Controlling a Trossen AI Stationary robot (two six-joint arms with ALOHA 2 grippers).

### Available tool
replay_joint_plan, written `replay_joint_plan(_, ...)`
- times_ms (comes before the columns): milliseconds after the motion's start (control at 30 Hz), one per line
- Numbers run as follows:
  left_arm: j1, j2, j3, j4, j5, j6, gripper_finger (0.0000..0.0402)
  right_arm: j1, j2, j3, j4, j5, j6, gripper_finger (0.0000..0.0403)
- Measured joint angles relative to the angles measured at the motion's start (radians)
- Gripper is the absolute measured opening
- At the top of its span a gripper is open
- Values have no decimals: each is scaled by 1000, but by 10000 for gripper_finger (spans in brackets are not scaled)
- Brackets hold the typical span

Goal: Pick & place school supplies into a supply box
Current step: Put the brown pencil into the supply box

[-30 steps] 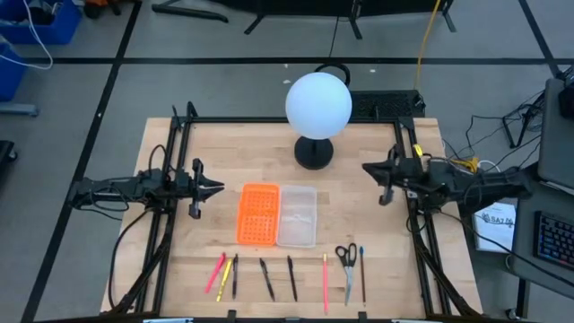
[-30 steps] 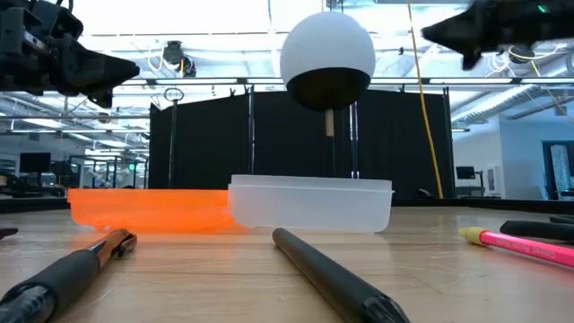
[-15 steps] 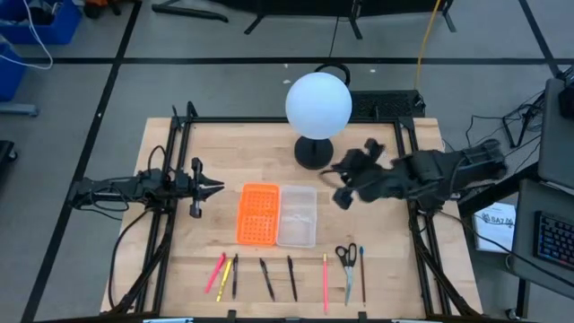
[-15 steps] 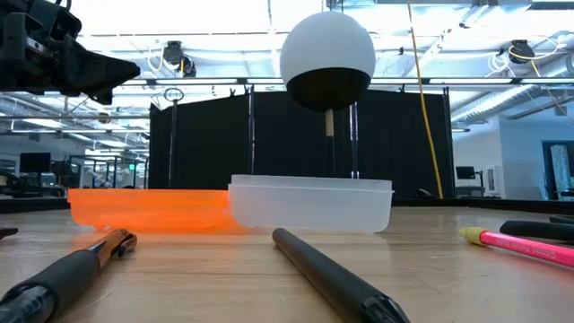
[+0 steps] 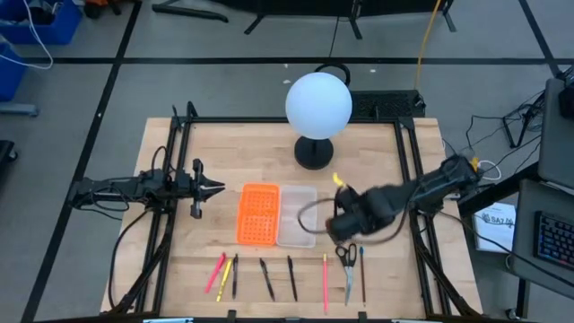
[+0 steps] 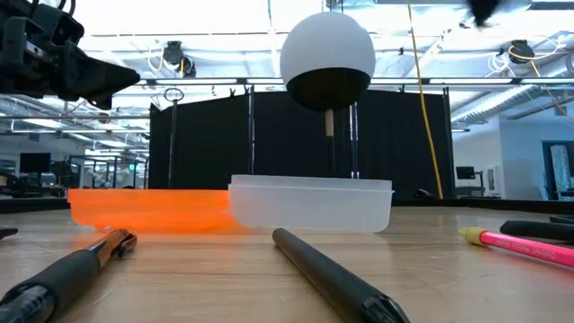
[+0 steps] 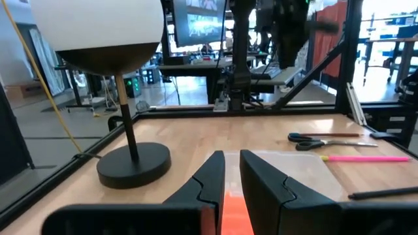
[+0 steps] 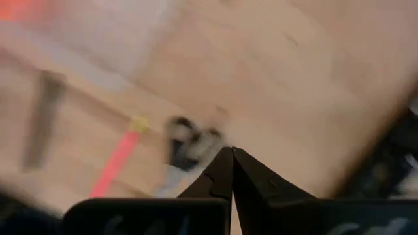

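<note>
We are seeing the right gripper point(image 5: 345, 226), jaws together, hovering above the scissors point(image 5: 346, 263) near the worktop's front edge, beside the clear supply box point(image 5: 298, 215); left gripper point(image 5: 215, 187) waiting, jaws slightly apart, empty.

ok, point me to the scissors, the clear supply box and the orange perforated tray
scissors point(image 5: 346, 255): high view, on the black handles.
clear supply box point(image 5: 297, 216): high view, on its bare floor.
orange perforated tray point(image 5: 258, 213): high view, on its perforated middle.
</note>
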Motion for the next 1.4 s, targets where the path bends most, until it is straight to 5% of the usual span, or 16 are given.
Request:
replay_joint_plan(433,0,0,0,9,-1,29,58,164,-95,-467,246,-73,411,4)
replay_joint_plan(667,0,0,0,9,-9,54,58,183,-121,-614,461,-70,441,69)
replay_joint_plan(967,0,0,0,7,-9,53,58,168,-121,-710,691,-75,473,151)
replay_joint_plan(1400,0,0,0,6,-9,43,58,168,-104,-712,677,-76,463,149)
